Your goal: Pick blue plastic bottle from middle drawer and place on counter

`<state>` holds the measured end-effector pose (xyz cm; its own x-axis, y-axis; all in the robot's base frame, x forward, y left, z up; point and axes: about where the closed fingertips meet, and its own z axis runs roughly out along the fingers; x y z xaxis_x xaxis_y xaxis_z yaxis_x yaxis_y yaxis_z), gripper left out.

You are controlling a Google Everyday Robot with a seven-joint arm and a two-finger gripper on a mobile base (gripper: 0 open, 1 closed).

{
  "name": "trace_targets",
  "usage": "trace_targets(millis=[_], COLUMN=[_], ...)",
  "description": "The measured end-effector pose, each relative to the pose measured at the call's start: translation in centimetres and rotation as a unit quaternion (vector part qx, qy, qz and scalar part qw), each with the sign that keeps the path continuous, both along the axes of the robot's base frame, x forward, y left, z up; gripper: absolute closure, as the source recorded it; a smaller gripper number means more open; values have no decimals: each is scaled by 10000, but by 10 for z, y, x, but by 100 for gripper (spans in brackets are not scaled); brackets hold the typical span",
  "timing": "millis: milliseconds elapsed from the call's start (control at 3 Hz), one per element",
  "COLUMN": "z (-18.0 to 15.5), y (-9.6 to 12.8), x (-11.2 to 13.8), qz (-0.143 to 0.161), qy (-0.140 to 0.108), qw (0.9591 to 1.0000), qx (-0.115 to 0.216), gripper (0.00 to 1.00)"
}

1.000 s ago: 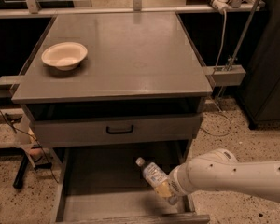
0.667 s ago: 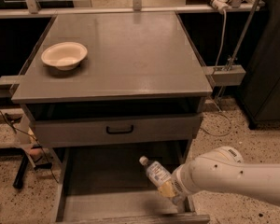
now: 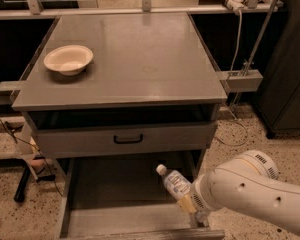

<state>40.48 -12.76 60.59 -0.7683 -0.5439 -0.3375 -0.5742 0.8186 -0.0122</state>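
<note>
end effector (image 3: 190, 204) clamps the blue plastic bottle (image 3: 176, 183), cap tilted toward 10 o'clock, over the middle drawer (image 3: 110, 199).

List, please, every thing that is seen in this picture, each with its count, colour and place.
counter: one, grey, top of the cabinet.
bowl: one, cream, on the counter near its left edge.
drawer front: one, grey with a black handle, shut, under the counter.
middle drawer: one, grey, pulled out below the drawer front, floor bare.
blue plastic bottle: one, clear with white cap and pale label, tilted above the right part of the middle drawer, cap pointing up and left.
cable: one, white, hanging right of the counter.
arm: one, white, entering from the lower right.
gripper: one, at the arm's end, holding the bottle's lower end.
</note>
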Motion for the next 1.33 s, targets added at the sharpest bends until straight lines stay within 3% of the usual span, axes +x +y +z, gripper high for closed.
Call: trace_targets(millis=[667,1000,1333], z=[63,95,95], y=[4,6,6], x=[14,19,19], qz=[25,180,180], qy=[-390,-596,-598], qw=[9992,9981,9980], qx=[-38,37,37], gripper=[100,100,100])
